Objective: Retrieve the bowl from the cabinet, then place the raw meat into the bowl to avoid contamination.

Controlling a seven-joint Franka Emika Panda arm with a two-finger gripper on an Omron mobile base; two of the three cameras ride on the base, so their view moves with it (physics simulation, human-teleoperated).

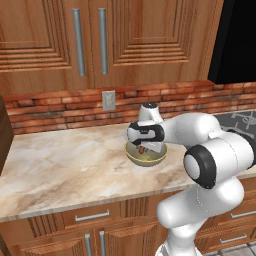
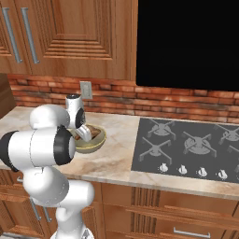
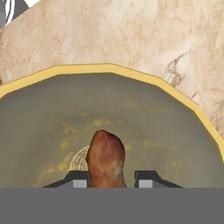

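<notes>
Hand view — hand [image 3: 112, 180] grips raw meat [image 3: 106, 158] over bowl [image 3: 52, 127].

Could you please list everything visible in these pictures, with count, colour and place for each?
bowl: one, pale olive with a yellow rim, on the counter below the gripper.
raw meat: one piece, brown-tan, between the finger tips over the bowl's inside.
cabinet: reddish-brown wood, doors shut, on the wall above the counter.
bar handles: two in the left base view, grey metal, upright on the cabinet doors.
counter: one, beige marble, under the bowl.
brick wall: red-brown, behind the counter.
outlet plate: one, grey, on the brick.
cooktop: one, dark grey, right of the bowl.
knobs: a row, silver, along the cooktop's front edge.
black panel: one, above the cooktop.
lower drawers: reddish-brown, below the counter.
gripper: one, dark tips, closed on the raw meat.
</notes>
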